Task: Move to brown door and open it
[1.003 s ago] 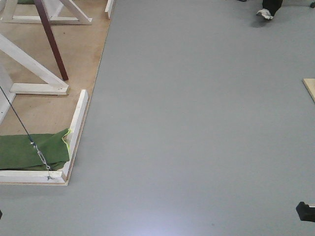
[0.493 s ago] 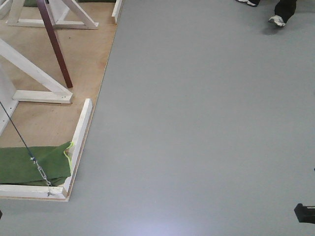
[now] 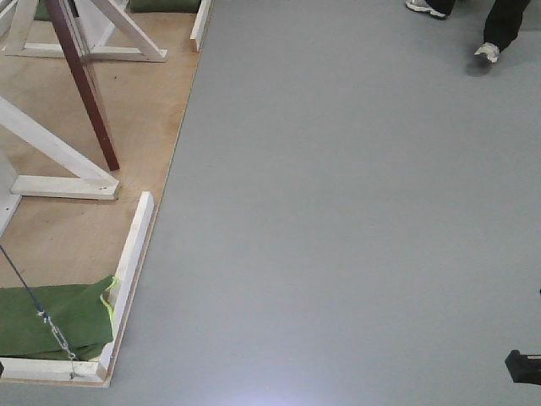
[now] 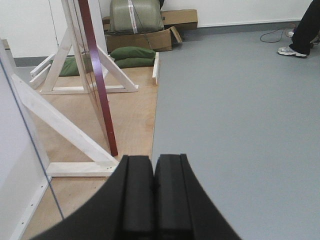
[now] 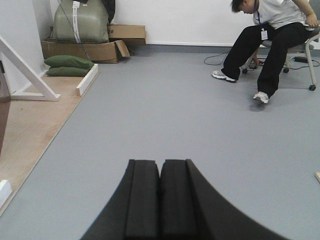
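Note:
The brown door (image 3: 84, 85) shows edge-on as a thin reddish-brown slab standing on a plywood platform (image 3: 144, 110) at the upper left, held by white braces (image 3: 51, 144). In the left wrist view the brown door (image 4: 99, 85) rises ahead and left of my left gripper (image 4: 152, 161), which is shut with nothing in it. No handle shows. My right gripper (image 5: 160, 164) is shut and empty over grey floor, with a sliver of the brown door (image 5: 3, 107) at the left edge.
White boards (image 3: 131, 258) edge the platform, and a green sandbag (image 3: 55, 321) with a guy wire lies at its near corner. Cardboard boxes (image 4: 150, 37) and sandbags sit by the far wall. A seated person (image 5: 272, 35) is at the far right, with feet (image 3: 489, 52) on the floor.
The platform, door and sandbag have slid down in the front view, so the base has come closer to them. The person's feet have shifted to the right.

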You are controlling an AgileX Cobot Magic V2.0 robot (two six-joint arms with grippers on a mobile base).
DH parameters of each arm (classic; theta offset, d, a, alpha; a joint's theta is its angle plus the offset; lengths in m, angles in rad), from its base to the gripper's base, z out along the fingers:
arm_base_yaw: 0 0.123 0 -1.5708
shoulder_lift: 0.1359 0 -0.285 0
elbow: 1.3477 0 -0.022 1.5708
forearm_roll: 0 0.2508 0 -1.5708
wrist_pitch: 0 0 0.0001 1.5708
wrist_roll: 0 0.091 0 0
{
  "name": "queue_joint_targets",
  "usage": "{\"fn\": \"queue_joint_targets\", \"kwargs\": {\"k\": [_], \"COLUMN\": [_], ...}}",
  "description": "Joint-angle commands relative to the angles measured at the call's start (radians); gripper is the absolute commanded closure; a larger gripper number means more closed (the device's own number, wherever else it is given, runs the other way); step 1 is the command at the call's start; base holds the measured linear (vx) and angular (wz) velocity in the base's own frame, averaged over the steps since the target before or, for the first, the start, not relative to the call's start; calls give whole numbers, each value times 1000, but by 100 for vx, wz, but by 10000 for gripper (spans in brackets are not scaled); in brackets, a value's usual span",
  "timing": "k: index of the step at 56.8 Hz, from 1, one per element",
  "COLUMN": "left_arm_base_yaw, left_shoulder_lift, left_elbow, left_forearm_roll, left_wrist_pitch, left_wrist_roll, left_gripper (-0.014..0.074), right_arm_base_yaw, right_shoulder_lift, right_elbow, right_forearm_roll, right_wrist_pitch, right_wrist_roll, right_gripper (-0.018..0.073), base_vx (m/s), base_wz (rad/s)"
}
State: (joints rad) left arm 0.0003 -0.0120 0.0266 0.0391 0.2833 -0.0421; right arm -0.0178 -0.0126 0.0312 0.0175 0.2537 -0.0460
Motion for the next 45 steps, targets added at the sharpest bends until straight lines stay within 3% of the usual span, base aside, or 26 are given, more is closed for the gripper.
{"fn": "queue_joint_targets", "kwargs": {"k": [1, 45], "left_arm_base_yaw": [-7, -7], "left_shoulder_lift": [-15, -15], "left_elbow": [-17, -17], "left_forearm_roll": [-7, -7], "left_wrist_pitch": [-79, -79], "left_wrist_roll": [-6, -6], "left_gripper": [603, 603], "right_arm_base_yaw": [2, 2], "right_shoulder_lift": [-15, -14], "right_elbow": [6, 6], "right_forearm_roll": [-4, -4], "right_wrist_pitch": [-75, -75], "right_wrist_roll": [-5, -5], "right_gripper": [559, 559], "base_vx": [25, 29], "base_wz": [-4, -7]}}
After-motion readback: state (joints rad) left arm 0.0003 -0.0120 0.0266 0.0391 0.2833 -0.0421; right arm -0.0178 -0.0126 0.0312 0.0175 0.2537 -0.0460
